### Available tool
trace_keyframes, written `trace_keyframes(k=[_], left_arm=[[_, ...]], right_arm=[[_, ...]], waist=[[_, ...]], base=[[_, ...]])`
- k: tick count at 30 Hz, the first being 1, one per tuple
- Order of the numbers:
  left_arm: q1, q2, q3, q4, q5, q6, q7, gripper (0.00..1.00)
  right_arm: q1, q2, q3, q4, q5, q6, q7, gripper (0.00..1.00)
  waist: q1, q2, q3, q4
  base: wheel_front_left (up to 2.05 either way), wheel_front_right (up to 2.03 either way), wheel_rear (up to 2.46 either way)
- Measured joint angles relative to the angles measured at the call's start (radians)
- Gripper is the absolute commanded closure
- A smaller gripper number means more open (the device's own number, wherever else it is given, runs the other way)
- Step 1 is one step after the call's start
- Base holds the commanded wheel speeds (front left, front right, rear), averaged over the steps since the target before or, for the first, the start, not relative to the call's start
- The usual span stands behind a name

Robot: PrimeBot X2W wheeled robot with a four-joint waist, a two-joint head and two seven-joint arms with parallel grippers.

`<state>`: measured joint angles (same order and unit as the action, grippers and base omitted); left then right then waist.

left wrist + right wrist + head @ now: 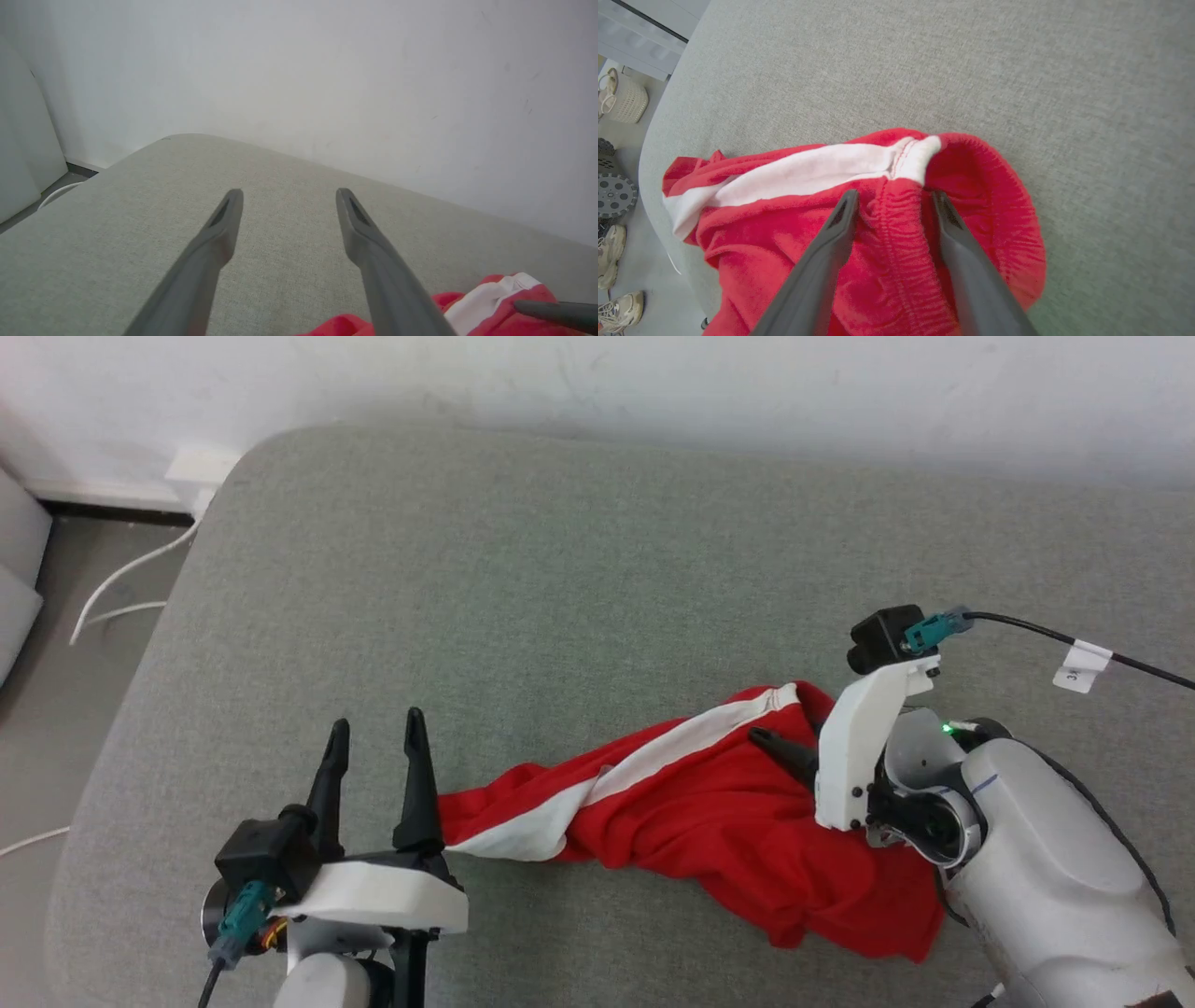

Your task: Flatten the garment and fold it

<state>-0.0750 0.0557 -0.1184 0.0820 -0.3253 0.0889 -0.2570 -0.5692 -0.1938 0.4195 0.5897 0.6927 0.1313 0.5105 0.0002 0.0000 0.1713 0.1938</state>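
In the head view, the garment (709, 803) lies bunched in a long heap on the grey padded surface (560, 569), near its front edge and right of the middle. A white stripe runs along the top of the heap. Its left tip lies just beside the left claw (375, 723), which stands open, fingers pointing toward the wall (653, 373). The right claw (775, 747) reaches onto the right end of the heap, where we see one dark finger on the red cloth. Bare surface stretches from the heap to the far edge and to the rounded left corner. Beyond that corner are the floor (47, 709) and a white cable (121, 579).

In the left wrist view, the left claw (288, 193) is spread wide over bare surface with nothing between its fingers. The garment (486, 298) shows at the lower right, with a finger of the right claw (560, 311) on it.

In the right wrist view, the right claw (894, 196) is open, its tips on the garment (784, 233) either side of the gathered waistband. Open surface lies above and to the right.
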Motion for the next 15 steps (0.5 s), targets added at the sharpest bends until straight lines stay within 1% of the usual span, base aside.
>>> trace_keyframes(k=[2,5,9,13,15], left_arm=[[0.000,0.000,0.003,0.000,0.000,0.000,0.000,0.00],[0.000,0.000,0.009,0.001,0.000,0.000,0.000,0.00],[0.000,-0.001,0.007,0.001,0.000,0.000,0.000,0.00],[0.000,-0.002,0.009,0.003,0.002,0.000,0.000,0.00],[0.000,-0.002,0.012,0.005,0.002,0.000,0.000,0.00]], right_arm=[[-0.009,-0.005,0.015,0.009,0.030,0.000,-0.004,1.00],[-0.023,-0.031,0.025,0.007,0.050,0.000,-0.050,1.00],[-0.025,-0.089,0.014,-0.006,0.076,0.000,-0.109,1.00],[0.002,-0.155,-0.013,-0.029,0.103,0.000,-0.136,1.00],[0.036,-0.179,-0.026,-0.026,0.112,0.000,-0.143,1.00]], waist=[[0.0000,0.0000,0.011,0.006],[0.0001,0.0000,0.019,0.002],[0.0000,0.0000,0.015,-0.020],[-0.0002,0.0000,0.003,-0.047],[-0.0002,0.0000,-0.002,-0.061]], base=[[0.00,0.00,0.00],[0.00,0.00,0.00],[0.00,0.00,0.00],[0.00,0.00,0.00],[0.00,0.00,0.00]])
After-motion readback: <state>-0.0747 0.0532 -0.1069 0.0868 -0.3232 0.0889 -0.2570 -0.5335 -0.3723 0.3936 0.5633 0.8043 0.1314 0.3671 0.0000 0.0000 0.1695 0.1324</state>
